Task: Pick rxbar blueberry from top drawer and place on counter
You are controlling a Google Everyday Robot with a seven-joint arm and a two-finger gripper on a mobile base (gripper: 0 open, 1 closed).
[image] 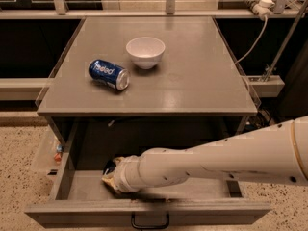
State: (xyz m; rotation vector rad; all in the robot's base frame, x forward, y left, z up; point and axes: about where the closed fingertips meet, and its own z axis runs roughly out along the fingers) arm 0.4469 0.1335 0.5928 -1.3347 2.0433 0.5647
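Note:
The top drawer (72,189) is pulled open below the counter (192,81). My white arm reaches in from the right, and my gripper (109,178) is low over the left part of the drawer floor. A small dark shape with a bit of blue (109,167) shows just behind the gripper's tip; it may be the rxbar blueberry, but the wrist hides most of it. The gripper has just closed on it.
A blue soda can (109,74) lies on its side on the counter's left. A white bowl (145,52) stands behind it at the middle. Pale ledges (267,84) flank the counter. A cable (250,42) hangs at the back right.

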